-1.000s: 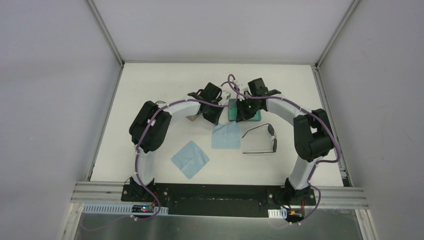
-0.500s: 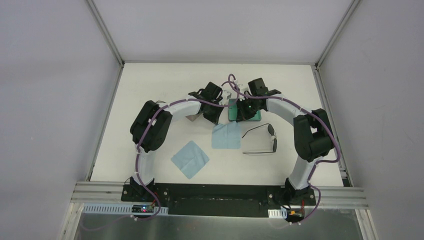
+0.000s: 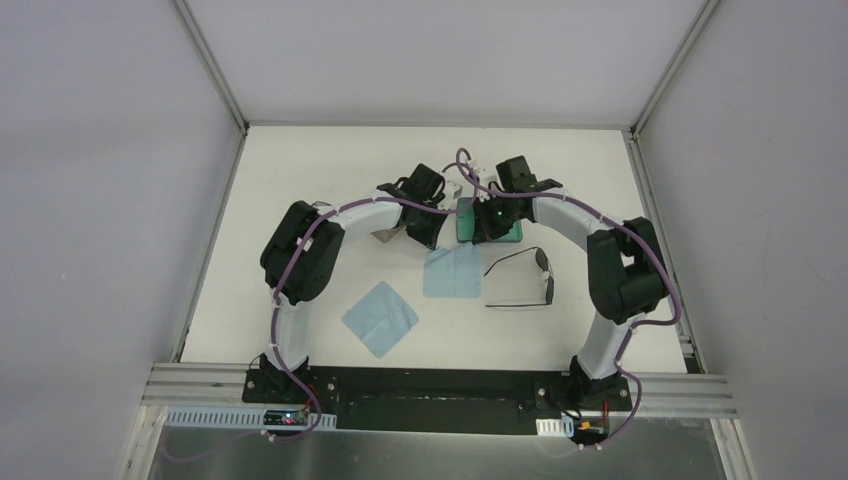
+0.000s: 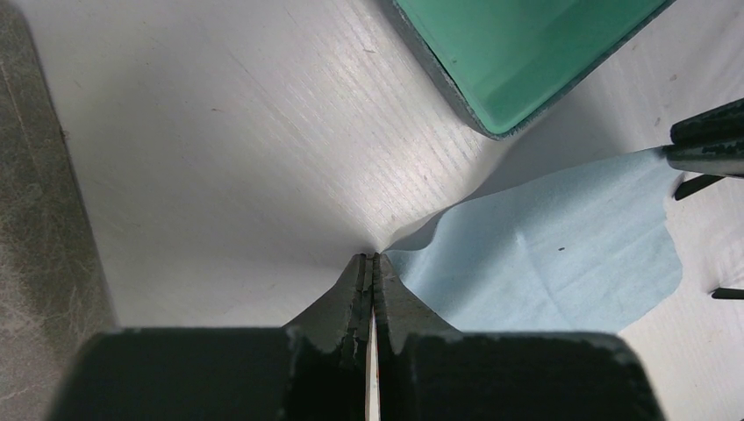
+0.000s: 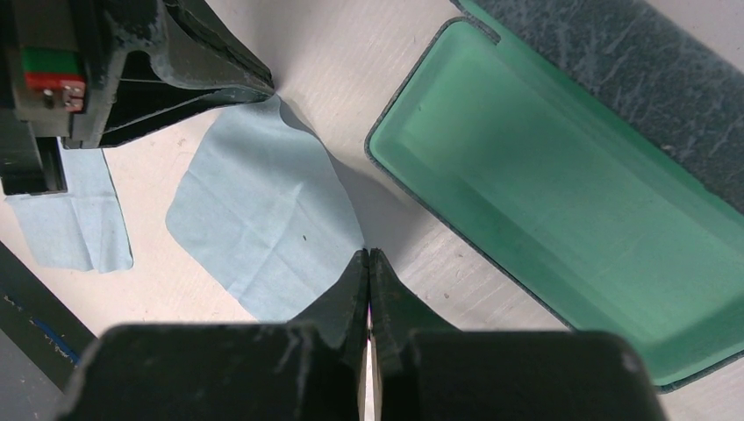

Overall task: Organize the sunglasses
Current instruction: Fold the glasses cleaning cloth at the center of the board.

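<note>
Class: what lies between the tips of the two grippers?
A light blue cloth, one corner pinched in the shut left gripper and another in the shut right gripper; the right wrist view shows it best.

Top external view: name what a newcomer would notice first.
Mid-table, the left end effector and right end effector are each shut on a corner of the light blue cloth, beside the open green case. Black sunglasses lie unfolded to the cloth's right. A second cloth sits closer in, leftward.
</note>
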Motion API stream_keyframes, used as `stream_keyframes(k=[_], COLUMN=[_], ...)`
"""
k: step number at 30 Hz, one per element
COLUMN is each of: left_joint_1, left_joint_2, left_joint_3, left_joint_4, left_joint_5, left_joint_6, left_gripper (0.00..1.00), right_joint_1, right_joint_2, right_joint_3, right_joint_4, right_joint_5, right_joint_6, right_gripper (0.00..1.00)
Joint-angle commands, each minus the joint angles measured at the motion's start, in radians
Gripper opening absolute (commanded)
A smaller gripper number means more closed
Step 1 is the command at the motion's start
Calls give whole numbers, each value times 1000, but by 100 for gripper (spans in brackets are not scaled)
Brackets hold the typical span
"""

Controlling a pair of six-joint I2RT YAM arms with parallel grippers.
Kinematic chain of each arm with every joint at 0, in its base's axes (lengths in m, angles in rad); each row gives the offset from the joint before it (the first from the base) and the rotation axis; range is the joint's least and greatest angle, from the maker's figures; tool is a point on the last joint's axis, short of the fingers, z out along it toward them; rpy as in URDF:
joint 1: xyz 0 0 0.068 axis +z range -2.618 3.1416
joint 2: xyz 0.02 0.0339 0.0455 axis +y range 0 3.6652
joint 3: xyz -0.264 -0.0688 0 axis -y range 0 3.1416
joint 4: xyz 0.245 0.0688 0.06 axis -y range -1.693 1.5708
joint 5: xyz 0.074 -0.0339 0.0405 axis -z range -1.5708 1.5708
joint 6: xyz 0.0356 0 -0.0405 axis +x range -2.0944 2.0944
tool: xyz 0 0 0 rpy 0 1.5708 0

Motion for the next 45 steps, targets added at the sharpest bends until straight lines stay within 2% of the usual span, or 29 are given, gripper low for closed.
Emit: stream_keyframes(k=[1, 26, 27, 29, 33, 37, 45], left_joint_1=[12, 31, 31, 31, 29, 26, 1], left_joint_2=[-63, -95, -90, -80, -59, -39, -11], left_joint_3=[10, -9, -10, -10, -3, -1, -8], left_joint_4=[8, 7, 8, 8, 8, 9, 8], left_joint_5=[-26, 22, 19, 12, 22, 10, -5], left_joint_6=[-23, -37, -36, -37, -28, -16, 3], left_gripper=[0, 0, 2, 20, 29, 32, 32], right_joint_1=[7, 6, 6, 6, 5, 6, 6], right_joint_2=[-3, -15, -15, -14, -11, -7, 3], right_joint_3=[16, 10, 8, 6, 7, 8, 16], right_joint_4=[28, 31, 31, 34, 35, 36, 36], right_joint_5=[-14, -14, -13, -12, -14, -15, -15], right_joint_6=[-12, -12, -12, -12, -11, -11, -9], right_gripper=[0, 0, 0, 0, 0, 0, 0])
